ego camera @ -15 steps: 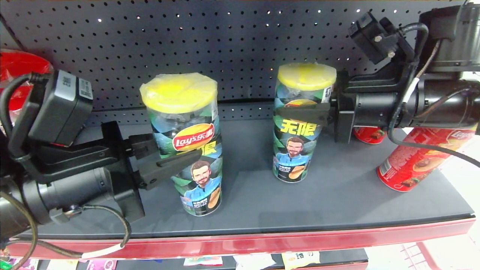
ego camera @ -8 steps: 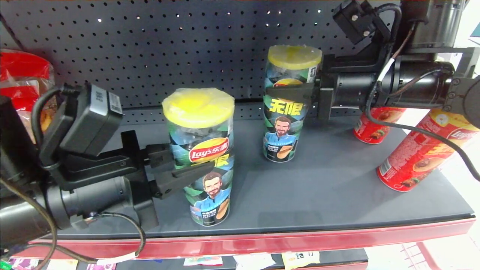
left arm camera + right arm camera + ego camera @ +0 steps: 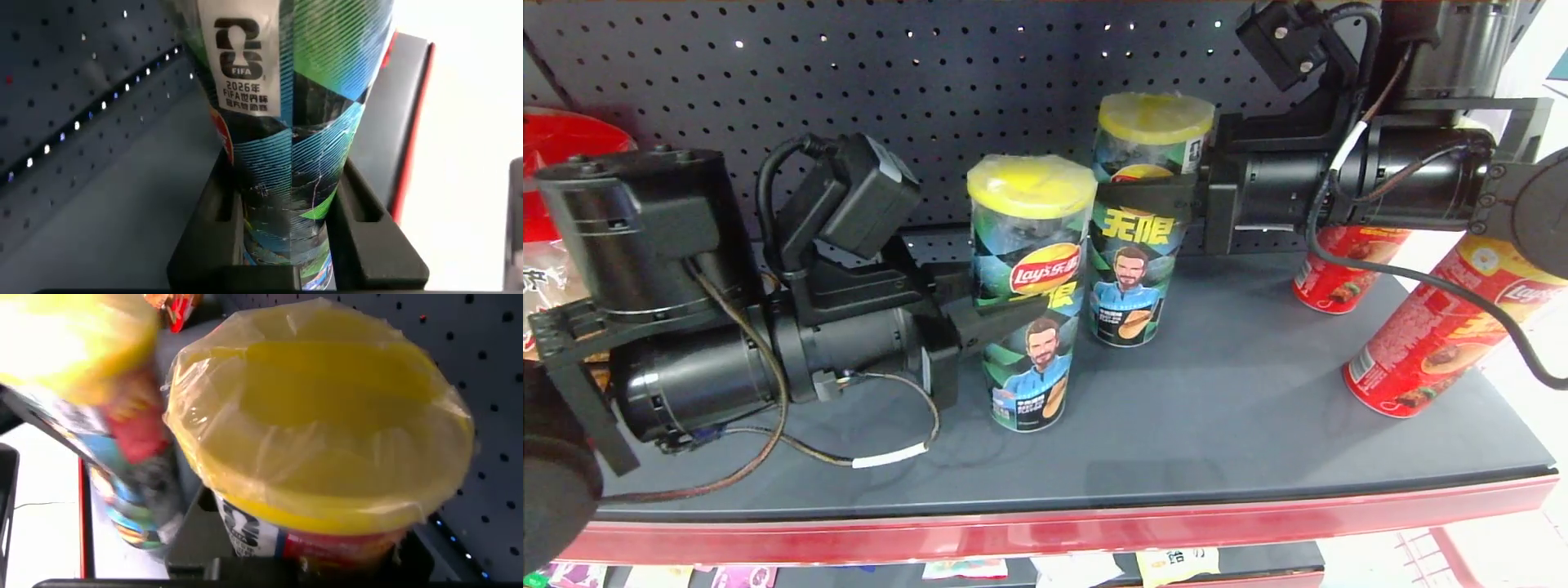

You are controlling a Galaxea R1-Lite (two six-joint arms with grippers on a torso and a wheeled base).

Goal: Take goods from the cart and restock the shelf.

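Note:
Two green-and-blue chip cans with yellow lids stand upright on the dark shelf (image 3: pixel 1225 408). My left gripper (image 3: pixel 1005 306) is shut on the nearer can (image 3: pixel 1031 286), its fingers (image 3: pixel 372 233) clamping the wrapped body (image 3: pixel 286 131). Just behind and to the right, the second can (image 3: pixel 1145 216) stands close to the pegboard, held by my right gripper (image 3: pixel 1156 196), which is shut on its upper half. In the right wrist view that can's yellow lid (image 3: pixel 327 425) is near, with the other can (image 3: pixel 106 400) blurred beside it. The two cans almost touch.
Two red chip cans are at the right: one leaning near the shelf's edge (image 3: pixel 1437 327), one farther back (image 3: pixel 1339 269). A red bagged item (image 3: pixel 556 163) sits at the far left. The perforated back panel (image 3: pixel 890 82) closes the rear. The shelf has a red front lip (image 3: pixel 1094 523).
My left arm has carried its can right and deeper onto the shelf, next to the other can. My right arm has shifted its can left and back toward the pegboard.

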